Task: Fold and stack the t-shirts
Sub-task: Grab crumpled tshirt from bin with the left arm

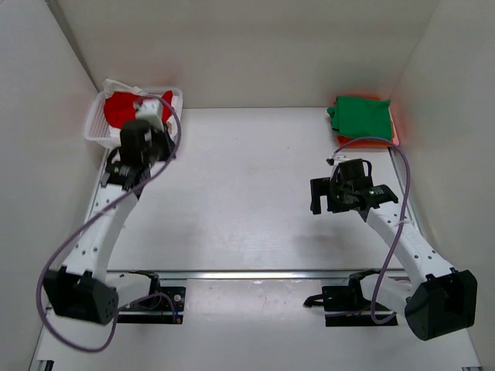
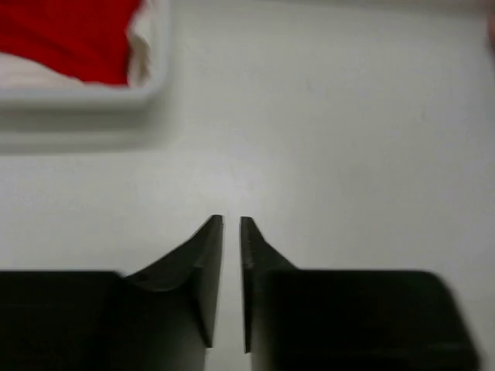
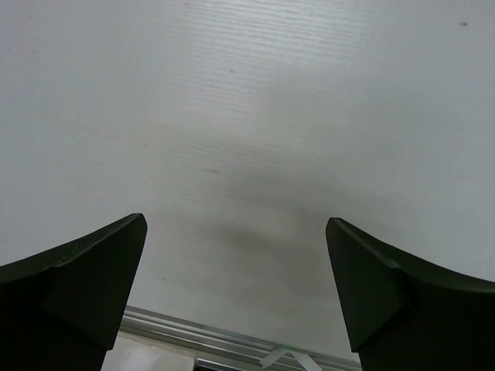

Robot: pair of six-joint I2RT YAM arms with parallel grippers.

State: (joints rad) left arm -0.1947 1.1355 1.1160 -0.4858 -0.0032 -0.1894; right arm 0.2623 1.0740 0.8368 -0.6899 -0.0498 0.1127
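Note:
The red t-shirt [image 1: 120, 107] lies crumpled in a white basket [image 1: 93, 133] at the back left; it also shows in the left wrist view [image 2: 69, 35]. The green t-shirt [image 1: 362, 117] lies folded at the back right on top of the orange t-shirt [image 1: 395, 130], of which only an edge shows. My left gripper [image 1: 158, 125] hovers over the table just right of the basket; its jaws [image 2: 231, 220] are almost together with nothing between them. My right gripper [image 1: 317, 195] is wide open and empty [image 3: 236, 224] above bare table at centre right.
White walls enclose the table on the left, back and right. The basket's rim [image 2: 77, 97] is up and to the left of my left fingertips. A metal rail [image 1: 247, 274] runs across the near edge by the arm bases.

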